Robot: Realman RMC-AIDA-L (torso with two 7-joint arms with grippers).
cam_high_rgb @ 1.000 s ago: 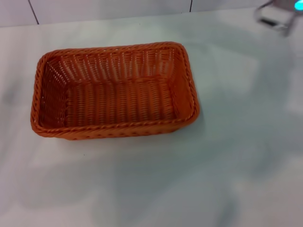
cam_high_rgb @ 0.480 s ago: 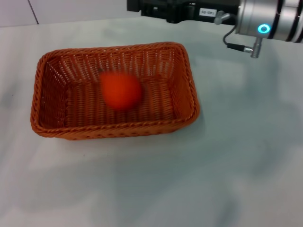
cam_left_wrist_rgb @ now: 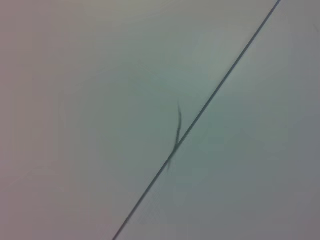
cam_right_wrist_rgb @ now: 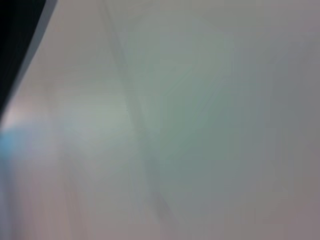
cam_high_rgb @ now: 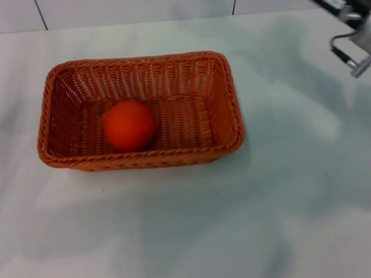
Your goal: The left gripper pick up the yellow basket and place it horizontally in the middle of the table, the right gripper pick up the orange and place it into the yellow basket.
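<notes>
The jaws of both arms are out of sight, so their state cannot be told, while the orange (cam_high_rgb: 128,125) probably rests settled inside the yellow basket (cam_high_rgb: 229,92) on the counter (cam_high_rgb: 290,191).

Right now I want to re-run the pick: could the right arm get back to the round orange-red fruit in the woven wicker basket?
Probably yes. The round orange-red fruit lies uncovered in the open-topped woven wicker basket, and the right arm sits at the table's far right edge with bare white table between.
</notes>
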